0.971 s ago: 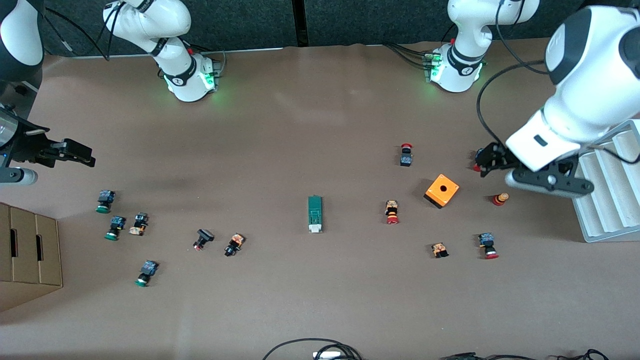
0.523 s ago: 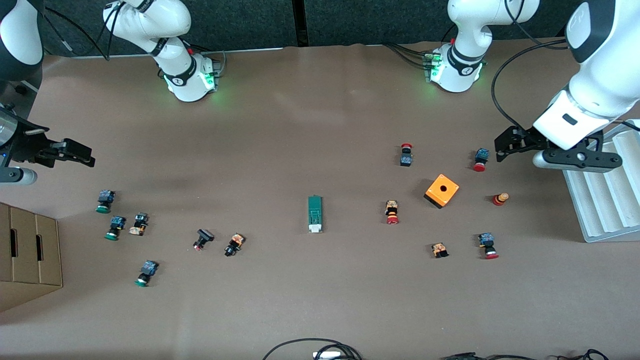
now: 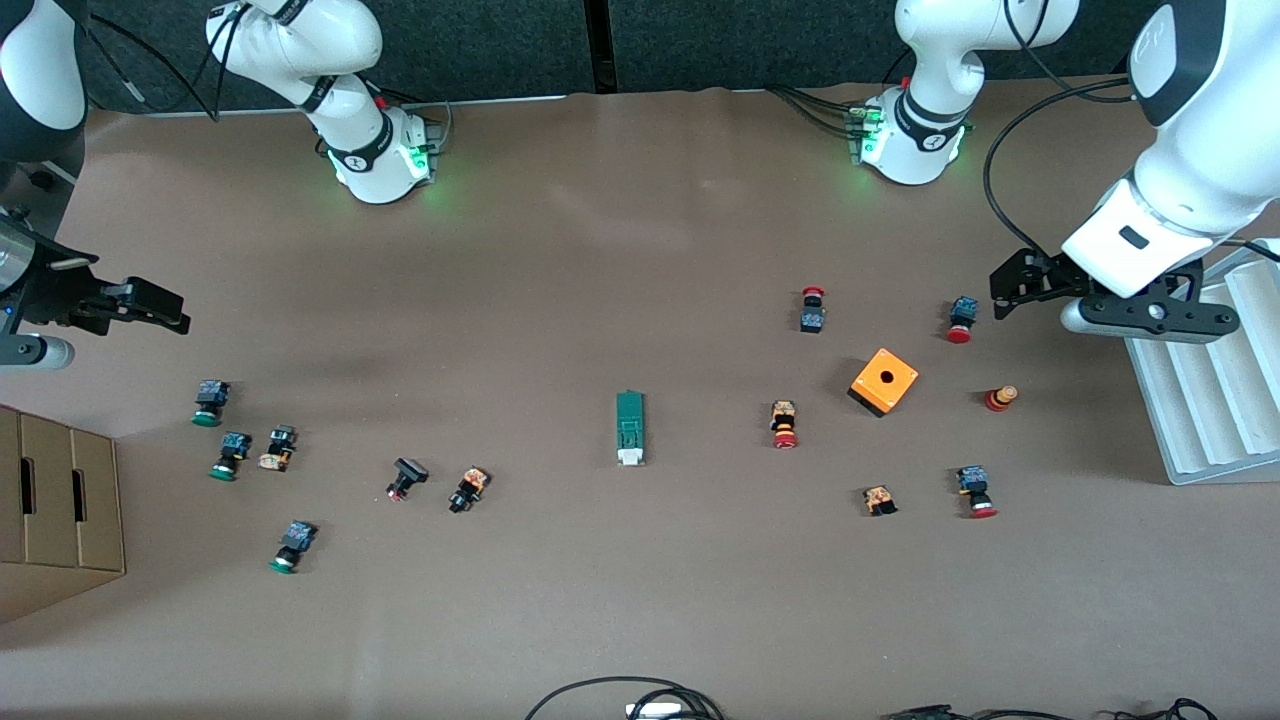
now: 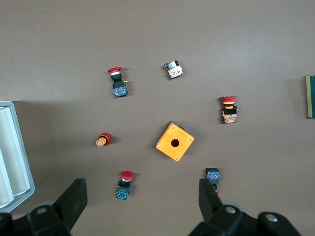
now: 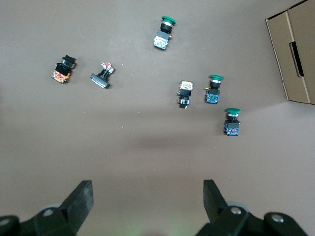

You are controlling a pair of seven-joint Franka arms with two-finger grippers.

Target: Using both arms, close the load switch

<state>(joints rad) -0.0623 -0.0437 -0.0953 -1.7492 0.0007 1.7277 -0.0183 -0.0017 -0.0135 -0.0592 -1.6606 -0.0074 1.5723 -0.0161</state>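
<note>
1. Fingers (image 4: 74, 199) of the left gripper (image 4: 140, 199) were spread wide, nothing between them; same for the right gripper (image 5: 147, 201), fingers (image 5: 81, 199) apart and empty.
2. Load switch (image 3: 629, 428) lay flat near the table's middle, white end toward the front camera, well apart from both grippers.
3. Left gripper (image 3: 1008, 287) hung in the air over the table at the left arm's end, just beside a red-capped push-button (image 3: 961, 319) and next to a white ribbed rack (image 3: 1215, 400).
4. Orange cube (image 3: 884, 381) with a hole sat between the switch and that rack, red push-buttons scattered around it.
5. Right gripper (image 3: 150, 305) hung over bare table at the right arm's end, above a cluster of green-capped push-buttons (image 3: 209, 402).
6. Cardboard box (image 3: 55, 500) sat at that end's edge.
</note>
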